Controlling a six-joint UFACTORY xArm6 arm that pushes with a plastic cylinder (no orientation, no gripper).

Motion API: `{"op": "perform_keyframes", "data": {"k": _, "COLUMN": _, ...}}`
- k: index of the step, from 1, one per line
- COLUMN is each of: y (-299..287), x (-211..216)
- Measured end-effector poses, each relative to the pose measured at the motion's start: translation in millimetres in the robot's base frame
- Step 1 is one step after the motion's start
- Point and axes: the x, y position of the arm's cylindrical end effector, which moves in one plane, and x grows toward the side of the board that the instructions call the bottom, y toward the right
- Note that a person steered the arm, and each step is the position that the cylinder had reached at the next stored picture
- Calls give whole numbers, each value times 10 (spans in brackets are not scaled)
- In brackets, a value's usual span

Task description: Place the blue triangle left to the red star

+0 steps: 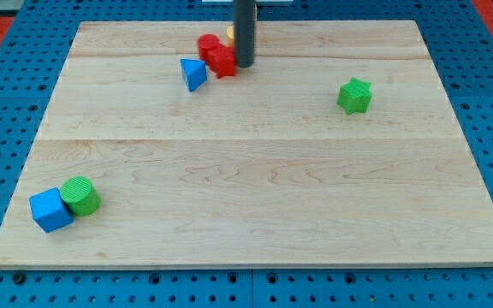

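One blue triangular block [193, 74] is already sitting just left of the red star-shaped block [222, 61], my tip [244, 64] is moving at the star's right, and no jaws are showing.

A pale wooden board [255, 197] carries small blocks: a blue triangle [193, 74], a red star [222, 61], a red cylinder [208, 44] and an orange block [230, 36] clustered top centre; a green star [354, 95] at right; a blue cube [50, 210] touching a green cylinder [80, 195] lower left.
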Motion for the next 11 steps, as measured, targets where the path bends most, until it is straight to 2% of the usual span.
{"op": "perform_keyframes", "data": {"k": 2, "y": -866, "x": -331}}
{"op": "perform_keyframes", "data": {"k": 3, "y": -869, "x": -309}}
{"op": "perform_keyframes", "data": {"k": 4, "y": -169, "x": 92}}
{"op": "perform_keyframes", "data": {"k": 5, "y": 203, "x": 189}}
{"op": "perform_keyframes", "data": {"k": 7, "y": -323, "x": 238}}
{"op": "perform_keyframes", "data": {"k": 9, "y": -117, "x": 605}}
{"op": "perform_keyframes", "data": {"k": 11, "y": -981, "x": 221}}
